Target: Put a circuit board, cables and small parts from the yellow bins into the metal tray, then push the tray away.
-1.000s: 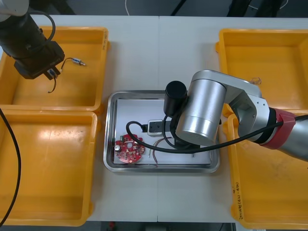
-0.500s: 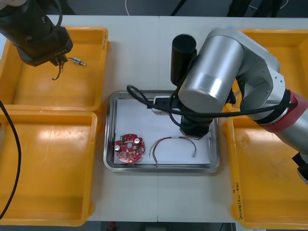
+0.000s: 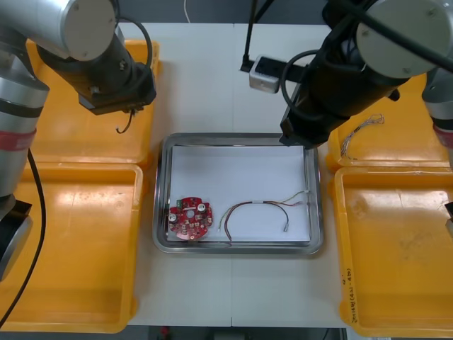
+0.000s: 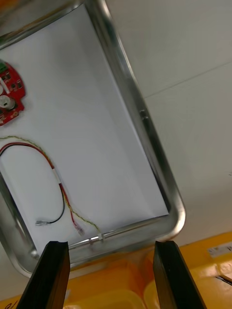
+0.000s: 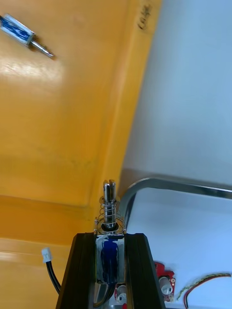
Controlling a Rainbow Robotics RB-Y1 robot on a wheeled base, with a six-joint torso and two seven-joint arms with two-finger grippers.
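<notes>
The metal tray [image 3: 161, 191], white inside, holds a round red circuit board [image 3: 190, 218] and a red and yellow cable [image 3: 262, 208]. My left gripper [image 5: 110, 239] is shut on a small metal part [image 5: 110, 212] with a blue body and a spring. It hovers over the far left bin's inner rim, near the tray's corner [image 5: 159, 183], and a black wire [image 3: 126, 125] dangles under it. My right gripper [image 4: 111, 246] is open with nothing between its fingers, above the tray's right end, where the cable [image 4: 53, 178] lies.
Another small metal part [image 5: 24, 35] lies in the far left yellow bin [image 3: 42, 120]. A thin cable [image 3: 361, 133] lies in the far right bin [image 3: 396, 92]. The near left bin [image 3: 71, 248] and near right bin [image 3: 396, 248] flank the tray.
My right arm has lifted out of the tray and drawn back to the far right, leaving the red and yellow cable there. My left arm has carried the small part rightward, toward the tray.
</notes>
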